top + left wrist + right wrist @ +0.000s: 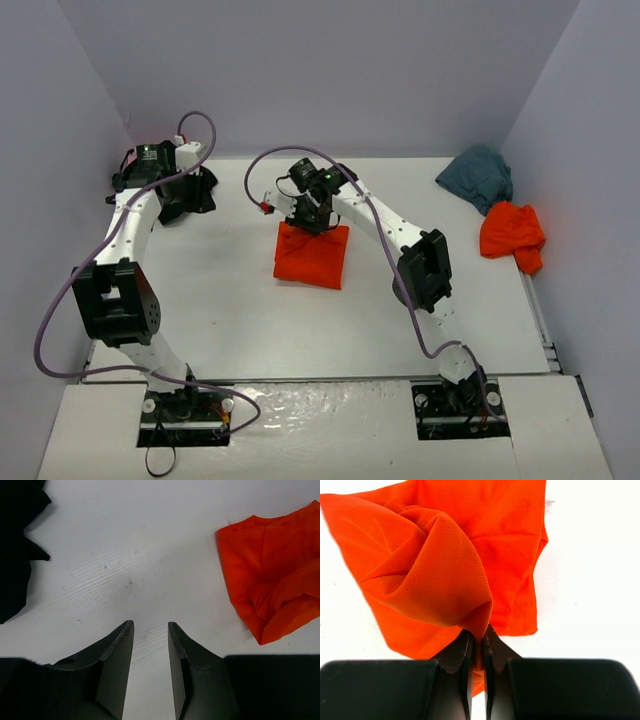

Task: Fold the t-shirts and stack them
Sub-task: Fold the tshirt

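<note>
At the middle of the white table (230,300) lies an orange-red t-shirt (312,256), gathered into a rough square packet but not yet neatly folded. The right gripper (477,634) is clamped on a raised ridge of this shirt's cloth at its far edge, holding a puffed fold above the flatter layers beneath. The left gripper (150,625) hovers well to the left of the orange-red t-shirt, its jaws partly apart over bare table with nothing between them. A crumpled black t-shirt (190,195) sits just beside it, on the side away from the centre shirt. Well to the right of the centre shirt, a teal-grey t-shirt (478,175) and a second orange-red t-shirt (512,236) lie in loose heaps that appear to touch. By this showing the task is at an early stage: one shirt is partway through folding, the three others in view are unfolded, and no stack has begun. No pink shirt can be made out. Little stands in the way beyond the right arm reaching across the centre shirt, and the loose fold, which could well spring open when released.
</note>
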Motion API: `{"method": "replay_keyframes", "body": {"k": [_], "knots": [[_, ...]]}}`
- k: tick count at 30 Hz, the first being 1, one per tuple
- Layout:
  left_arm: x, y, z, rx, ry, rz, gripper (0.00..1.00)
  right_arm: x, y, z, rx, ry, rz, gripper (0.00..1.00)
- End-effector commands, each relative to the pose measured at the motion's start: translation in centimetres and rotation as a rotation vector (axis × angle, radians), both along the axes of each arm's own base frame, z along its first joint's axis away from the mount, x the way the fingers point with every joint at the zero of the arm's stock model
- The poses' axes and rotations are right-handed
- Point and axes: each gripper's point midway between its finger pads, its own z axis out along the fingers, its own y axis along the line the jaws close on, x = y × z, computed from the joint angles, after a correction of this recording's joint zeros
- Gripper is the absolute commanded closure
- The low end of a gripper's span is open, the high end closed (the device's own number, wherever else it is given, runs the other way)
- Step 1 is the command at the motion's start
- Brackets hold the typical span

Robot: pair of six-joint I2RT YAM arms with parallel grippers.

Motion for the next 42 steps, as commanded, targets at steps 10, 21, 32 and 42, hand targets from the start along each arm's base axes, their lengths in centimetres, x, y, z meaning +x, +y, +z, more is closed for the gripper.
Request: {"method": "replay_keyframes", "body": {"k": [10,21,32,42], "knots": [[1.0,0.3,2.2,0.005,-0.066,-0.009,0.69,5.7,-0.1,-1.8,0.029,-0.066,-0.027,1.00],[1.2,0.4,0.8,0.004,-0.040,0.001,0.69,17.7,-4.7,-2.5,-0.022,-0.471,-0.385,0.57],[1.5,-0.1,1.8,-0.028,-0.066,0.002,0.69,21.8,-13.0,10.6,-0.040,-0.925,-0.769,0.50],[2.1,-0.1,3.3,-0.059,-0.083,0.022,0.69,18.2,-9.1,11.5,0.081,-0.859,-0.713,0.99]]}}
